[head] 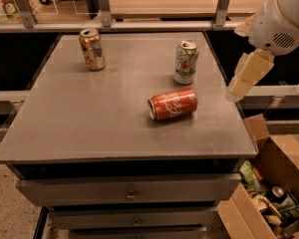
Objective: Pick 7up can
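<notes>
The 7up can (186,62), silver-white with green lettering and a silver top, stands upright at the back right of the grey table (79,118). My gripper (237,89) hangs on the white arm over the table's right edge. It is to the right of the 7up can, well apart from it, and holds nothing.
A red Coca-Cola can (173,104) lies on its side in front of the 7up can. An orange-gold patterned can (92,49) stands at the back left. Drawers (129,193) sit under the tabletop. An open cardboard box (276,176) of clutter stands at the lower right. A railing runs behind.
</notes>
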Motion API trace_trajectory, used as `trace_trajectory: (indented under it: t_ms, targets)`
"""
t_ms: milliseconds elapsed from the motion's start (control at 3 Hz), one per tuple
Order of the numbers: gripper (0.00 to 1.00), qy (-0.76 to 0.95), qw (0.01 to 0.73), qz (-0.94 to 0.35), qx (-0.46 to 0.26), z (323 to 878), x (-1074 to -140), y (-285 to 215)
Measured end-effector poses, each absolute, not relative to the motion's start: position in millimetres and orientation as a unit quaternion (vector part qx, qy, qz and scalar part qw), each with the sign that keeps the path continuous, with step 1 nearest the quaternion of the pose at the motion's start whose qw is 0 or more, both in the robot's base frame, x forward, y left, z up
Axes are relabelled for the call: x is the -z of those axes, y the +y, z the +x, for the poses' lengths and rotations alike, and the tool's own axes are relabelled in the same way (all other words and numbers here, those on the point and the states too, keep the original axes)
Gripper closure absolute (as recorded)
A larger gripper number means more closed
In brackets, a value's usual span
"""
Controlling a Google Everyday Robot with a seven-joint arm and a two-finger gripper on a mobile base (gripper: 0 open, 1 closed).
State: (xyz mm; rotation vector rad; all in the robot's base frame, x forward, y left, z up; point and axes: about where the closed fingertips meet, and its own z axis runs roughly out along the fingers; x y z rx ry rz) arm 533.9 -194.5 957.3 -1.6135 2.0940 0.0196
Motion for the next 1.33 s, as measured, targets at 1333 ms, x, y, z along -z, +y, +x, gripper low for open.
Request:
trace_trajectory:
  t_ms: [1333]
  targets:
    - [0.0,0.728,0.316,-0.602,-0.087,681.7,-933.7,-125.6]
